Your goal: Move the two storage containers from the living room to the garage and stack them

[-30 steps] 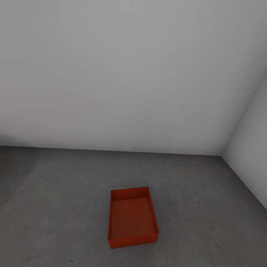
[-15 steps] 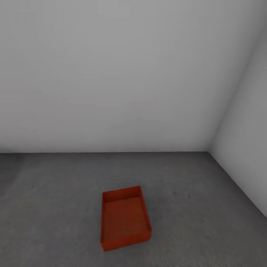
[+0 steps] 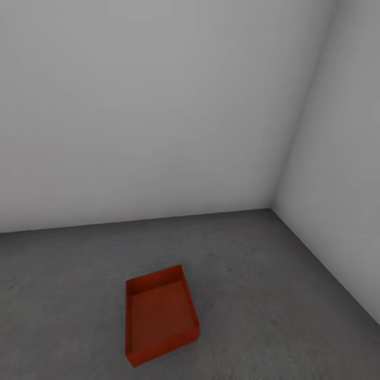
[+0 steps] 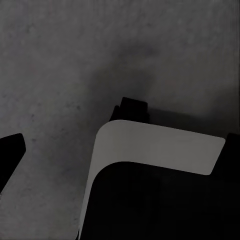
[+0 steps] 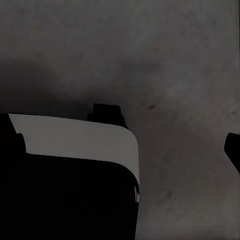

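Evidently the whole head view had swung over the last second: the orange-red storage container sat near the bottom centre a second earlier and now lay lower and to the left of centre, while the corner where the two walls met had slid from the far right edge to the right-centre of the frame. That was a turn of the camera, not a move of the bin, which rested flat on the dark grey concrete floor with its open top up. I judged the robot to be turning away from this bin, most likely to go for the other one, so the task stood about half done: one bin was down in the garage and nothing was stacked on it yet.

By count there was one container, empty, with no second bin on or beside it; two plain white-grey walls, the back wall and the side wall; and one floor.

In the left wrist view, grey concrete showed past a white-edged dark part of the robot's body, and the right wrist view showed a like part over the same floor. Dark shapes at the frame edges may have been fingers, but I could not tell whether either gripper's fingers were apart or together.
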{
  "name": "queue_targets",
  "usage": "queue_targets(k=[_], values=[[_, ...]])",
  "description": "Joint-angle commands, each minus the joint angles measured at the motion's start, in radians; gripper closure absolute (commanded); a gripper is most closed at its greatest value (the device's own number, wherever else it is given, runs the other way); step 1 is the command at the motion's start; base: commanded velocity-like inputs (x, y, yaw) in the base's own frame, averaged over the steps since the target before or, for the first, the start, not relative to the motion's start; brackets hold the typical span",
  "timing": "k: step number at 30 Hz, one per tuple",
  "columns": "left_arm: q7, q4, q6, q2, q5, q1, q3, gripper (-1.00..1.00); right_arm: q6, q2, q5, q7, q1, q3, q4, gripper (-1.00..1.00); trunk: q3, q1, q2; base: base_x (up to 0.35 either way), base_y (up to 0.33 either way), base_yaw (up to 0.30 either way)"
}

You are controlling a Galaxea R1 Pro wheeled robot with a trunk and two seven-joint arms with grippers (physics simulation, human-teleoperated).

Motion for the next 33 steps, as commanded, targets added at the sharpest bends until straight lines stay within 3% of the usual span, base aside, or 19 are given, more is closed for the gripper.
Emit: queue_targets(k=[1,5,16,33], values=[[0.002,0.0,0.003,0.0,0.006,-0.001,0.0,-1.0,-0.005,0.001,-0.01,-0.001,-0.001,0.008,0.003,-1.0,-0.001,0.0,0.0,0.0,0.0,-0.289],[0.002,0.0,0.003,0.001,0.006,0.0,0.0,-1.0,-0.005,0.001,-0.01,-0.001,-0.001,0.008,0.003,-1.0,-0.001,0.0,0.0,0.0,0.0,-0.254],[0.002,0.0,0.003,0.001,0.006,0.0,0.0,-1.0,-0.005,0.0,-0.01,-0.001,-0.001,0.007,0.003,-1.0,-0.001,0.0,0.0,0.0,0.0,-0.036],[0.002,0.0,0.003,0.001,0.006,0.0,0.0,-1.0,-0.005,0.002,-0.011,-0.001,-0.001,0.007,0.003,-1.0,0.006,0.0,0.0,0.0,0.0,-0.285]])
